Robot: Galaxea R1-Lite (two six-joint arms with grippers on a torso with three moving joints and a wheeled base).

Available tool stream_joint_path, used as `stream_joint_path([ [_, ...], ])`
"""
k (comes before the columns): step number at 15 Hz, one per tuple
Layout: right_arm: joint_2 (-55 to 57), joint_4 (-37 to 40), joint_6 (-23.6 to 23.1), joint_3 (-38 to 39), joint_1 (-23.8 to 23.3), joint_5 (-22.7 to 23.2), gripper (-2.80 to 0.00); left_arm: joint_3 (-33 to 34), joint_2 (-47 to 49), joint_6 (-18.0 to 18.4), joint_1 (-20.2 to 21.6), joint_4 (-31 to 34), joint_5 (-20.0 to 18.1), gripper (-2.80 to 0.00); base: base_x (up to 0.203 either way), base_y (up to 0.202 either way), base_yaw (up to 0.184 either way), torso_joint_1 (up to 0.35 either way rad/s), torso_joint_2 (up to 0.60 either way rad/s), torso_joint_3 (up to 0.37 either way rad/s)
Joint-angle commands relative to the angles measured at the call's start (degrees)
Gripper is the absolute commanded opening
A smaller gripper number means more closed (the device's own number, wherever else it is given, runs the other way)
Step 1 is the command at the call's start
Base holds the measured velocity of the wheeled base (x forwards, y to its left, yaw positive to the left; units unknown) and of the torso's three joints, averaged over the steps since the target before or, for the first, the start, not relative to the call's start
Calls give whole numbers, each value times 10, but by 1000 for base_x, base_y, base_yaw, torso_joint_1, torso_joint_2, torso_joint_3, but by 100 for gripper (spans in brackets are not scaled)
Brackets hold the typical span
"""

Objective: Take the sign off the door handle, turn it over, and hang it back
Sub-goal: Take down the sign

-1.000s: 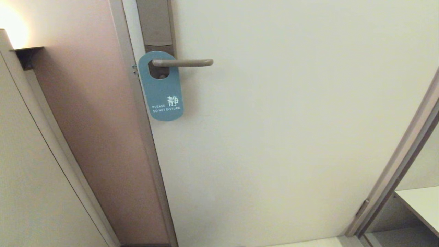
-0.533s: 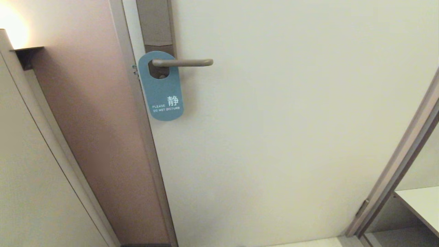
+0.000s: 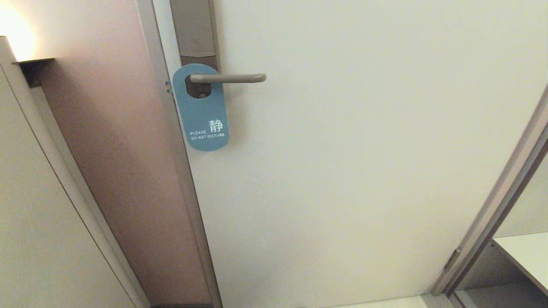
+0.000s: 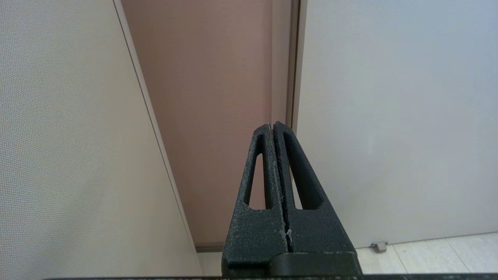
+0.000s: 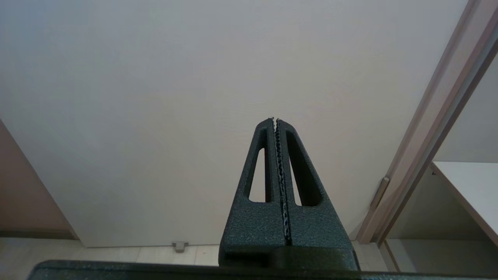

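Note:
The sign (image 3: 202, 112) hangs on the door handle (image 3: 229, 78) with its blue face out, white "PLEASE DO NOT DISTURB" near its lower end. The handle passes through the sign's oval hole, close to the tall brownish-grey backplate (image 3: 193, 28). Neither arm shows in the head view. My left gripper (image 4: 273, 125) is shut with nothing in it, low down, facing the door's edge and the pink wall. My right gripper (image 5: 274, 119) is shut and empty too, low before the white door (image 5: 194, 97). The sign and handle are out of both wrist views.
A pink wall panel (image 3: 111, 141) and a beige panel (image 3: 38, 222) lie left of the door. At the right stands a door frame (image 3: 496, 205) with a white shelf (image 3: 528, 256) beyond it. A small door stop (image 5: 179, 245) sits at the door's foot.

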Motion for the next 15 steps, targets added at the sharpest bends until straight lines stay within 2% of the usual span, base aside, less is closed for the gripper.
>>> stream_joint_path([
  [1,1,0,0,0,0,0,-280,0,0,0,0,-1,0,-280,0,0,0,0,0,0],
  [13,1,0,0,0,0,0,-280,-3,0,9,0,-4,0,-280,0,0,0,0,0,0],
  [15,1,0,0,0,0,0,-280,-28,0,8,0,0,-15,-280,0,0,0,0,0,0],
])
